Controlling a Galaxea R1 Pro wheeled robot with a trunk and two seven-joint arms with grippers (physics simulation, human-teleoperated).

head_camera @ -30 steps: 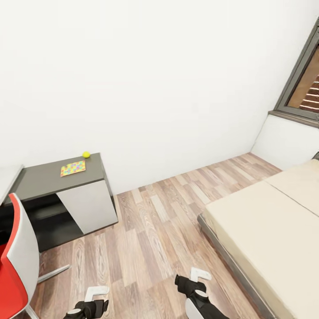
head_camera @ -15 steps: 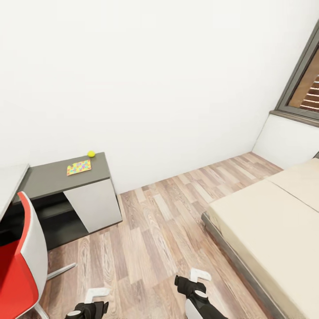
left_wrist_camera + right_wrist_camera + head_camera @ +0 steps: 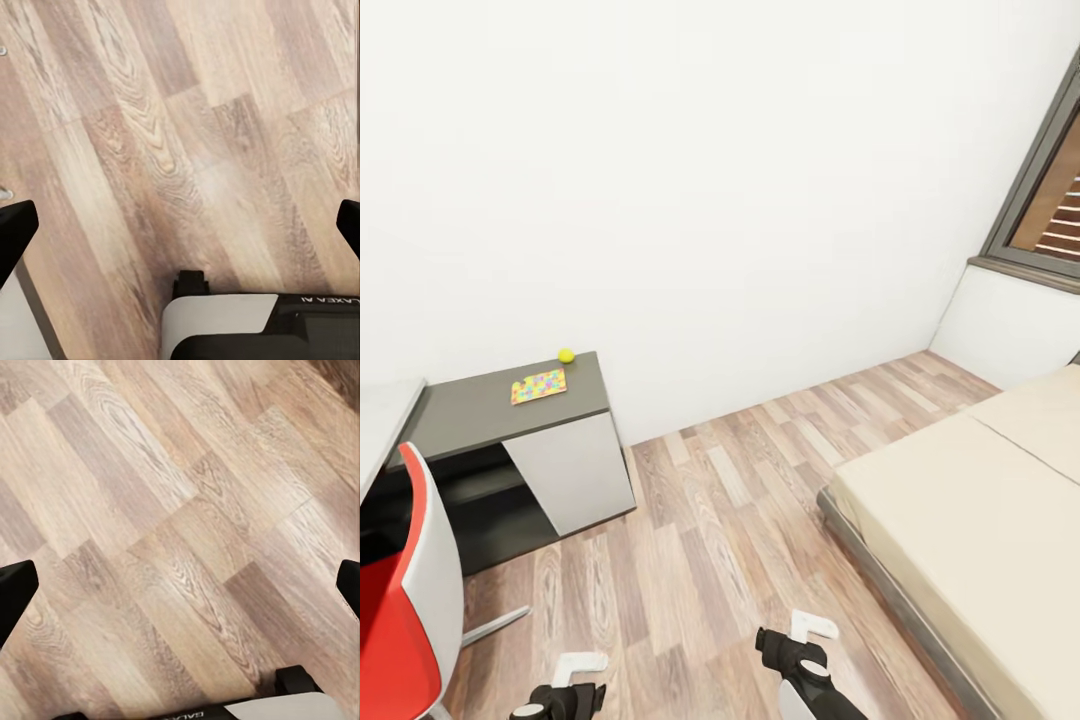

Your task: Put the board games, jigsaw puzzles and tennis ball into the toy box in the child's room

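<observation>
A: Far left, red-and-white moulded chair (image 3: 405, 600) fronts the dark grey L-shaped bench (image 3: 470, 410). On it: flat multicolour jigsaw-pattern square (image 3: 539, 386), small yellow-green tennis ball (image 3: 566, 355) near its far corner.

B: Centre, bare wood-plank floor (image 3: 710, 540). Left pincer (image 3: 180, 225) and right pincer (image 3: 180, 585) spread, empty. Right, beige matte-mattress bed (image 3: 970, 520).

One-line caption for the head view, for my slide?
Empty-handed robot faces a dark desk holding a jigsaw puzzle and tennis ball; bed at right.
</observation>
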